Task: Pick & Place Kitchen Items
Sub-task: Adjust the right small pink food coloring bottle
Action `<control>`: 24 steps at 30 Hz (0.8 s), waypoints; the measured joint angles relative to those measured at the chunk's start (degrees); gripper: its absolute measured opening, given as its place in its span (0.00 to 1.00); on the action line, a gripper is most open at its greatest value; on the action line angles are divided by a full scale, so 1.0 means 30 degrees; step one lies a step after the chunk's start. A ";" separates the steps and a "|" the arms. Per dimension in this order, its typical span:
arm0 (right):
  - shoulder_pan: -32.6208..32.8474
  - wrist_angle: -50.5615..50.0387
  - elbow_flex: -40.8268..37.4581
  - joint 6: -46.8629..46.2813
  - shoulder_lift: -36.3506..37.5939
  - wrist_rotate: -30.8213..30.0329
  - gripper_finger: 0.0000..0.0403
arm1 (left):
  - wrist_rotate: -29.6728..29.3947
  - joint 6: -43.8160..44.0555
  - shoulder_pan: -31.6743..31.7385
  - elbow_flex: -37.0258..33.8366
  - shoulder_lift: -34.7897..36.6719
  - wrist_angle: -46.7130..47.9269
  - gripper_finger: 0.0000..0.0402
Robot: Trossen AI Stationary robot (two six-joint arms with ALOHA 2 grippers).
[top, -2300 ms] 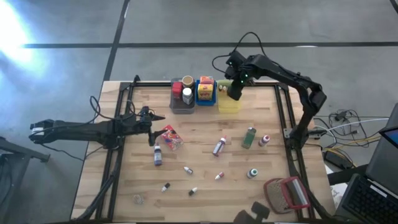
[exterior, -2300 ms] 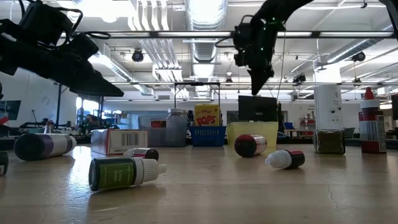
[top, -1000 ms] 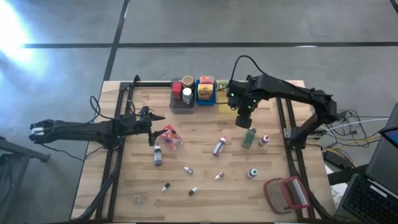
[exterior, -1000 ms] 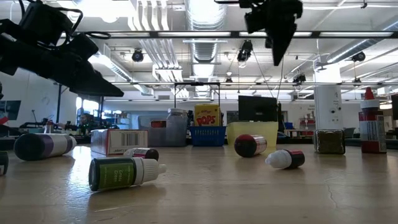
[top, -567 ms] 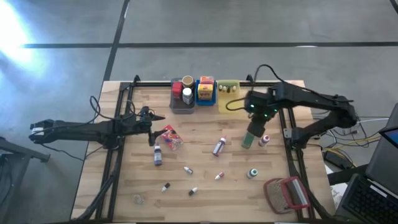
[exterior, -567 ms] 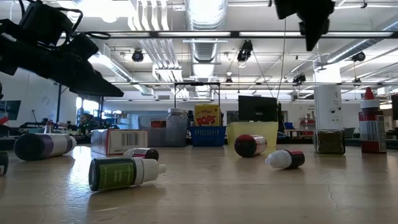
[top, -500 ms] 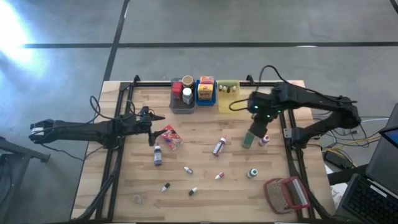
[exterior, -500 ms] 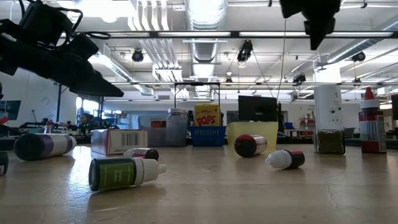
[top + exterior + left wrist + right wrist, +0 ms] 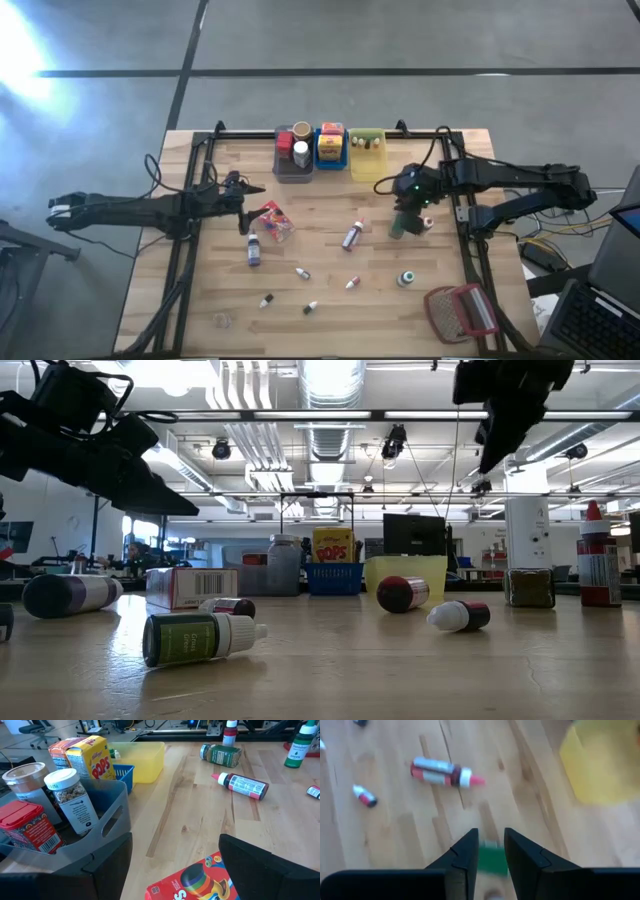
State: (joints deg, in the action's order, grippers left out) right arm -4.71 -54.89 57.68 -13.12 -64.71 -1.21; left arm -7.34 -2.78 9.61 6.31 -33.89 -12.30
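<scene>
Right end effector (image 9: 404,204) slightly parted, empty — over green jar (image 9: 399,226), its long axis along table depth.

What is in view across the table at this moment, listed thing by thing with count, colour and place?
Grey bin: one, far edge; holds a red tin, two jars.
Blue bin: one, centre of the bin row; orange and yellow boxes.
Yellow bin: one, right of the blue; small items inside.
Red packet: one, table's left half.
Green bottle: one, lying under the right claw.
Red-capped bottle: one, centre.
Purple bottle: one, below the packet.
Tiny bottles: several, scattered along the near half.
Red-framed mesh object: one, near right corner.
Left claw: open, beside the packet.
Right claw: slightly parted, above the green bottle.
</scene>
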 joint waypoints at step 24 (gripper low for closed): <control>0.6292 0.6126 0.3998 0.5717 -0.8864 0.3682 0.12 | -0.0003 0.0002 0.0002 0.0000 0.0000 0.0093 0.75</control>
State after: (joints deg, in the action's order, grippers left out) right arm 14.17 -36.51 69.67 4.03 -91.31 9.83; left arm -7.35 -2.78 9.62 6.31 -33.89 -12.02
